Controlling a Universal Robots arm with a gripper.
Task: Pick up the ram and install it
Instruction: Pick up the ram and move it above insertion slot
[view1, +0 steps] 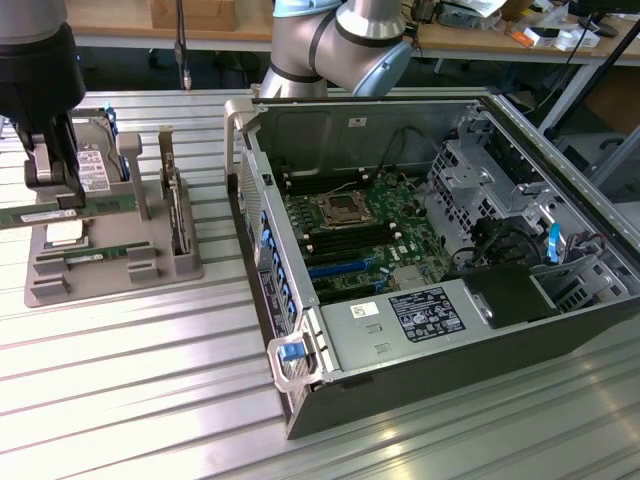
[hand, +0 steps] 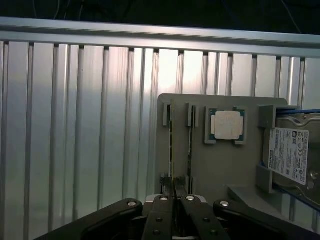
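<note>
the end effector (view1: 56, 195) pinches narrow on the ram (view1: 25, 217), held level over the grey tray (view1: 150, 268) on the worktop (view1: 130, 380); the wrist view shows it edge-on, the exterior view the open computer case (view1: 450, 372).

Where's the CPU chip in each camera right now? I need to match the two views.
Exterior view: the CPU chip lies on the grey tray at the exterior view's left, next to the ram in the pincer.
Wrist view: the CPU chip sits in a pocket of the grey tray, beside the hard drive.
Shared landmark: the hard drive with its white label.
</note>
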